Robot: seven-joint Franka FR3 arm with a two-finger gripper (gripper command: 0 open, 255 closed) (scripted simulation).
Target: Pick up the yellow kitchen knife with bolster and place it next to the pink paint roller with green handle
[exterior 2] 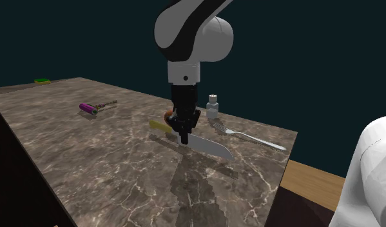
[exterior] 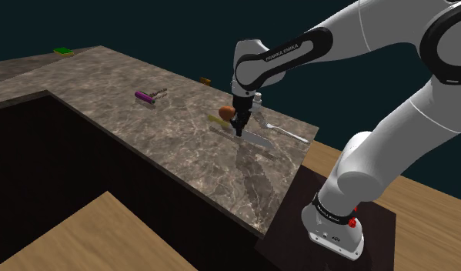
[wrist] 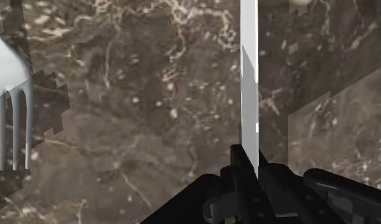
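The knife (exterior 2: 207,145) has a yellow handle (exterior 2: 160,126) and a pale grey blade, and it lies low over the marble counter (exterior 2: 107,167). My black gripper (exterior 2: 183,137) points straight down and is shut on the knife where blade and handle meet. In the wrist view the fingers (wrist: 241,170) clasp the thin blade (wrist: 249,83), which runs away from the gripper. From the shoulder view the gripper (exterior: 238,131) sits over the blade (exterior: 257,138). The pink paint roller (exterior: 146,96) lies further along the counter, at the second exterior view's left (exterior 2: 89,108).
A silver fork (exterior 2: 249,137) lies beyond the blade near the counter's end (wrist: 14,95). A small white bottle (exterior 2: 212,106) and an orange-brown round object (exterior: 226,112) stand close behind the gripper. A green item (exterior: 63,51) and a small orange block (exterior: 205,79) sit far off.
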